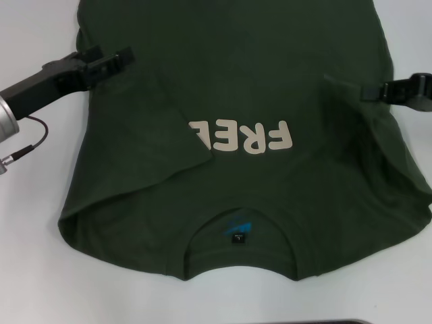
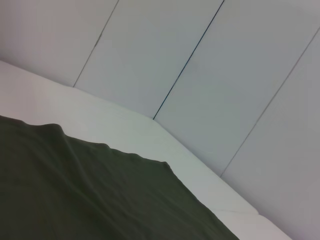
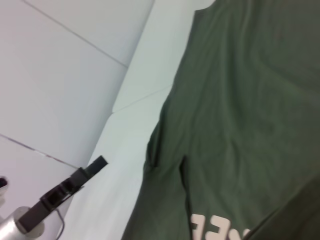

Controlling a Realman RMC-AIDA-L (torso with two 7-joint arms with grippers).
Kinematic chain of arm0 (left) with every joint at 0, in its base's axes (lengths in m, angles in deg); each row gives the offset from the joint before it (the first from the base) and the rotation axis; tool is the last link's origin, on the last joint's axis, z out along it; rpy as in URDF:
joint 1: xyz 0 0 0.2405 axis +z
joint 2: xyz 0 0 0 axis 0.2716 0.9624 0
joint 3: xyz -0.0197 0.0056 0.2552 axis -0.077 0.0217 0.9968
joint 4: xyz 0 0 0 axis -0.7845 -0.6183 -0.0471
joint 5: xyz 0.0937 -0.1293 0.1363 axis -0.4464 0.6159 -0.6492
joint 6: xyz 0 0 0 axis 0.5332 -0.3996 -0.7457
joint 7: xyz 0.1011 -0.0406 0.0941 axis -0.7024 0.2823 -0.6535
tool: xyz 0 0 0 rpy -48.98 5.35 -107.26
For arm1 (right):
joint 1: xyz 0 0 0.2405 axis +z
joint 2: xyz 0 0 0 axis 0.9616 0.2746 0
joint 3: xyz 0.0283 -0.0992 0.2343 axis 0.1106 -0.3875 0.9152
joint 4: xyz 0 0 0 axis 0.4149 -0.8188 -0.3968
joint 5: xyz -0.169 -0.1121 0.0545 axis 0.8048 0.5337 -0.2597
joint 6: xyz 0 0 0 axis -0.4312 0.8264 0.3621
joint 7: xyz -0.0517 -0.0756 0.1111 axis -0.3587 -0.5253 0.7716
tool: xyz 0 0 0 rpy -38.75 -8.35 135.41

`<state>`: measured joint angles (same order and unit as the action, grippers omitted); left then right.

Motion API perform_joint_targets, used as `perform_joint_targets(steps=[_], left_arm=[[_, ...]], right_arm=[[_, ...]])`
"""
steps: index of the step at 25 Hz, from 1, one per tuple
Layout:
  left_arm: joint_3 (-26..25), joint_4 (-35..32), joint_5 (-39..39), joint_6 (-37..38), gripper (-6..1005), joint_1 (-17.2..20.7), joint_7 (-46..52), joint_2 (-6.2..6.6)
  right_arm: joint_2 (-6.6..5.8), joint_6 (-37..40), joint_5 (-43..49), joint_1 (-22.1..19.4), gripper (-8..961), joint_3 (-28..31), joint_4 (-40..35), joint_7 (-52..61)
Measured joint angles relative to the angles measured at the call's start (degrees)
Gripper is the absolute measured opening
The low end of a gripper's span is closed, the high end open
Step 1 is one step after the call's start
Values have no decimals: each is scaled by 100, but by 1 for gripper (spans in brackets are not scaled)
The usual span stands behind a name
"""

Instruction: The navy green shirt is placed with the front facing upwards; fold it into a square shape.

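The shirt (image 1: 236, 101) lies front up on the white table (image 1: 34, 270), collar nearest the robot, its cream lettering (image 1: 243, 137) partly covered on the robot's left, where that sleeve side is already folded in over the chest. On the right the side panel looks partly lifted and creased inward, but the fold is not laid flat. The left gripper (image 1: 115, 59) hangs at the shirt's left edge, just above or touching the cloth; it is open, not clenched on fabric. The right gripper (image 1: 378, 90) sits at the right edge with a point of cloth at its tip, so it seems to be grasping the shirt's edge, though the pictures do not settle it. The step in hand looks to be bringing the sides in toward the middle. To do it well, the right side should be carried across low and level so the crease runs straight from hem to shoulder, matching the left fold, and set down without dragging the layer beneath. The bunched sleeve near the right shoulder (image 1: 405, 196) may need smoothing, or the square will come out lopsided.
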<state>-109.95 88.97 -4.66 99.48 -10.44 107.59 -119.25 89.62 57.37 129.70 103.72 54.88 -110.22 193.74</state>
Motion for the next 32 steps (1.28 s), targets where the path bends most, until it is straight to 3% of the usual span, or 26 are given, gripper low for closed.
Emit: perform_joint_targets(steps=[21,32], left_arm=[[7,-75,0,-15,906,0,-66,0],[15,-72,0,-19,906,0,-71,0]], right_arm=[[372,-786,4,441,13,-505,157,-95],[395,-1124,3,504,13,-680,397,-125]])
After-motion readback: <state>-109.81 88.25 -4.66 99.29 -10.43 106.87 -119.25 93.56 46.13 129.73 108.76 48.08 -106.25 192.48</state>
